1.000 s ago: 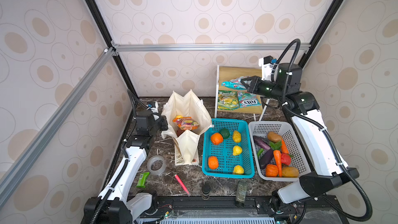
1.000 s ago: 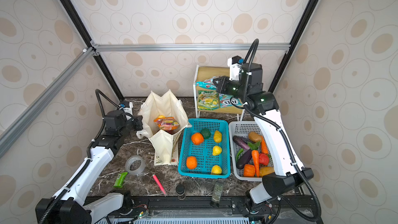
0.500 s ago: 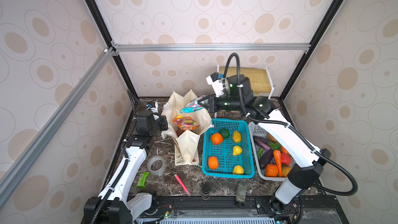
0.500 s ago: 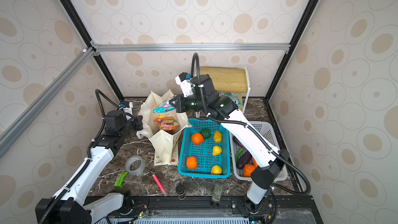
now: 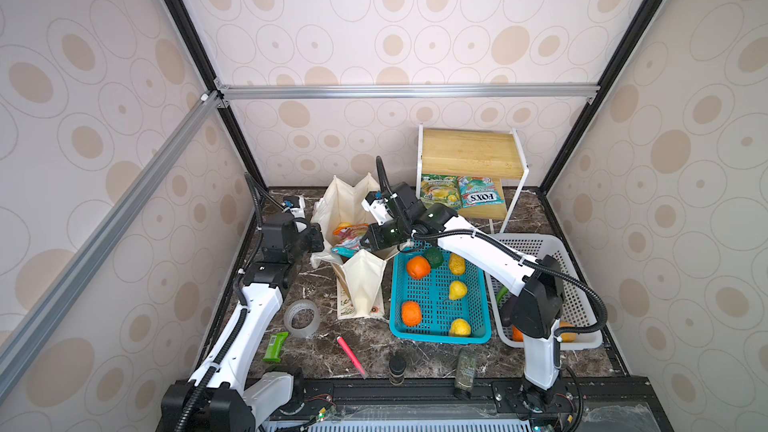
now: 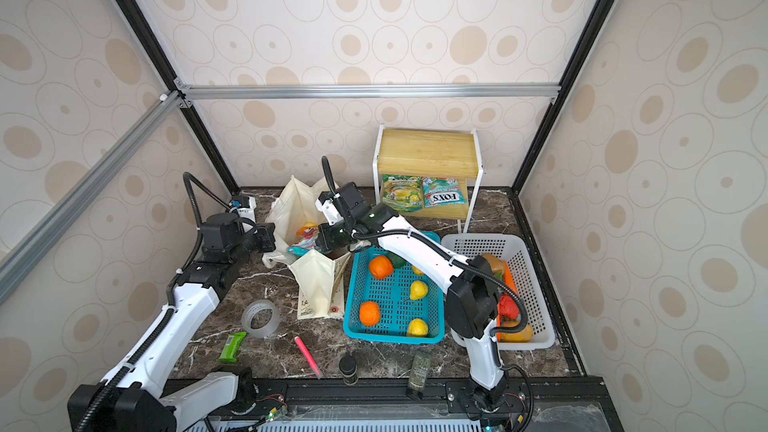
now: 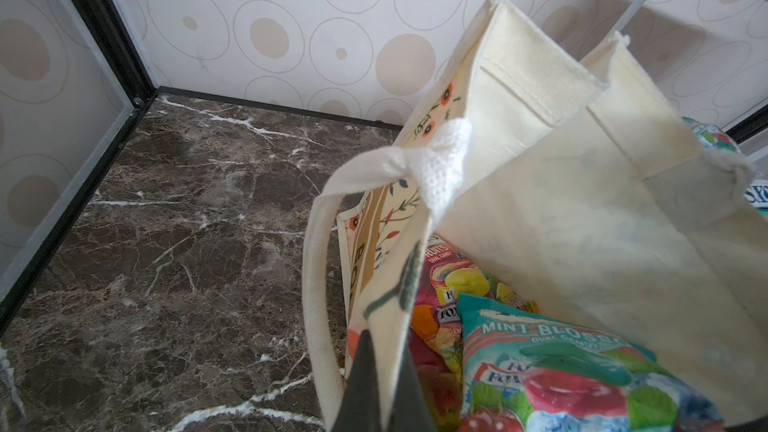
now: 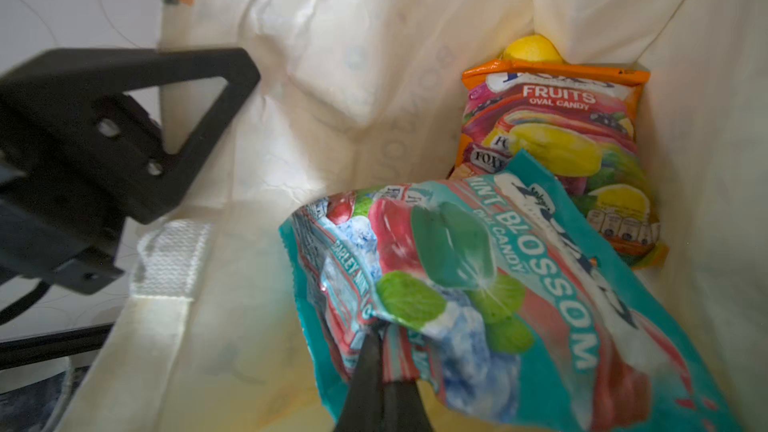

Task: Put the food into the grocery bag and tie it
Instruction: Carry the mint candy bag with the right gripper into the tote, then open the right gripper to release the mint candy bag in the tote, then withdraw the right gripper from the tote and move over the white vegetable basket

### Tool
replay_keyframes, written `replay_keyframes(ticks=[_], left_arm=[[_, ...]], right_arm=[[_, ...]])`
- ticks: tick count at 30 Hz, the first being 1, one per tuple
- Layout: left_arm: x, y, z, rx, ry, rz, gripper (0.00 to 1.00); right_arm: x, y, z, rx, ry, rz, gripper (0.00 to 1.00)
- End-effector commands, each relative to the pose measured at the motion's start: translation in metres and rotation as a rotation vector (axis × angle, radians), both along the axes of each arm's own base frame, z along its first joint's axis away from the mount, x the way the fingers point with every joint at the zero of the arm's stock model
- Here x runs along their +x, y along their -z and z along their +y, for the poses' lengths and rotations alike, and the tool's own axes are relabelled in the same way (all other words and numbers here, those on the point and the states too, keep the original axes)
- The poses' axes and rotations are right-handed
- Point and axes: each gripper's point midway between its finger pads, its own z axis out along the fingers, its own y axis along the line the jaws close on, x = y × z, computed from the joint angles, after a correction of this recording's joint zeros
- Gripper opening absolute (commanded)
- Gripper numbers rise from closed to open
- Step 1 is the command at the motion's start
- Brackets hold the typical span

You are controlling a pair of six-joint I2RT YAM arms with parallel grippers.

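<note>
Right gripper (image 8: 380,338) clamped tight on the Mint Blossom candy packet (image 8: 519,284), down inside the tote bag (image 7: 561,201). Left gripper (image 7: 386,347) pinched closed on its rim.

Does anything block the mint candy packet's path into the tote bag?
Nothing visible does. The right gripper holds the mint packet inside the open mouth of the grocery bag, whose wall the left gripper clamps. The Fruits packet and a yellow fruit lie deeper, leaving room.
</note>
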Motion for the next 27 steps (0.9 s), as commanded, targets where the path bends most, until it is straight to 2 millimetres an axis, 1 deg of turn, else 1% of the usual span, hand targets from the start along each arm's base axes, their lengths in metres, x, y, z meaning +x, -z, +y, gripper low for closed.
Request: replay_keyframes(ticks=[1, 2, 3, 4, 5, 6, 8, 11, 13, 15, 18, 20, 21, 22, 24, 25, 27], left_arm=[[0.001, -0.026, 0.001, -0.004, 0.002, -0.086, 0.00], [0.001, -0.027, 0.001, -0.004, 0.002, -0.087, 0.00], [0.001, -0.027, 0.001, -0.004, 0.002, -0.089, 0.00], [0.001, -0.027, 0.001, -0.004, 0.001, -0.088, 0.00], [0.001, -0.027, 0.001, -0.004, 0.000, -0.087, 0.00], [0.001, -0.026, 0.001, -0.001, -0.001, -0.086, 0.00], [0.001, -0.027, 0.002, -0.001, -0.003, -0.088, 0.00], [0.001, -0.026, 0.002, 0.000, -0.004, -0.085, 0.00], [0.001, -0.026, 0.002, -0.002, -0.003, -0.087, 0.00], [0.001, -0.026, 0.002, -0.002, -0.004, -0.087, 0.00], [0.001, -0.026, 0.001, -0.001, -0.003, -0.086, 0.00], [0.001, -0.025, 0.002, 0.001, -0.005, -0.083, 0.00], [0.001, -0.025, 0.002, 0.001, -0.005, -0.084, 0.00], [0.002, -0.024, 0.002, 0.000, -0.003, -0.080, 0.00], [0.002, -0.024, 0.001, -0.002, -0.001, -0.081, 0.00], [0.001, -0.025, 0.001, -0.002, -0.001, -0.082, 0.00], [0.001, -0.025, 0.002, -0.002, -0.006, -0.086, 0.00]], right_arm=[[-0.011, 0.023, 0.007, -0.111, -0.042, -0.026, 0.00], [-0.013, 0.022, 0.008, -0.115, -0.047, -0.025, 0.05], [-0.014, 0.020, 0.008, -0.114, -0.048, -0.026, 0.18], [-0.013, 0.015, 0.007, -0.109, -0.043, -0.034, 0.35], [-0.011, 0.012, 0.006, -0.109, -0.032, -0.046, 0.46], [-0.009, 0.005, 0.003, -0.110, -0.017, -0.066, 0.50], [-0.007, -0.009, -0.003, -0.110, 0.006, -0.106, 0.56], [-0.006, -0.037, -0.016, -0.093, 0.037, -0.169, 0.64], [-0.006, -0.055, -0.027, -0.082, 0.078, -0.224, 0.70], [-0.004, -0.069, -0.043, -0.084, 0.131, -0.275, 0.77], [0.001, -0.082, -0.066, -0.089, 0.194, -0.312, 0.84], [0.006, -0.079, -0.083, -0.098, 0.239, -0.297, 0.89], [0.010, -0.075, -0.094, -0.113, 0.265, -0.281, 0.92], [0.015, -0.068, -0.104, -0.132, 0.298, -0.266, 0.97], [0.023, -0.053, -0.120, -0.168, 0.353, -0.249, 0.98], [0.025, -0.045, -0.124, -0.178, 0.363, -0.236, 0.98], [0.026, -0.033, -0.119, -0.163, 0.347, -0.205, 0.96]])
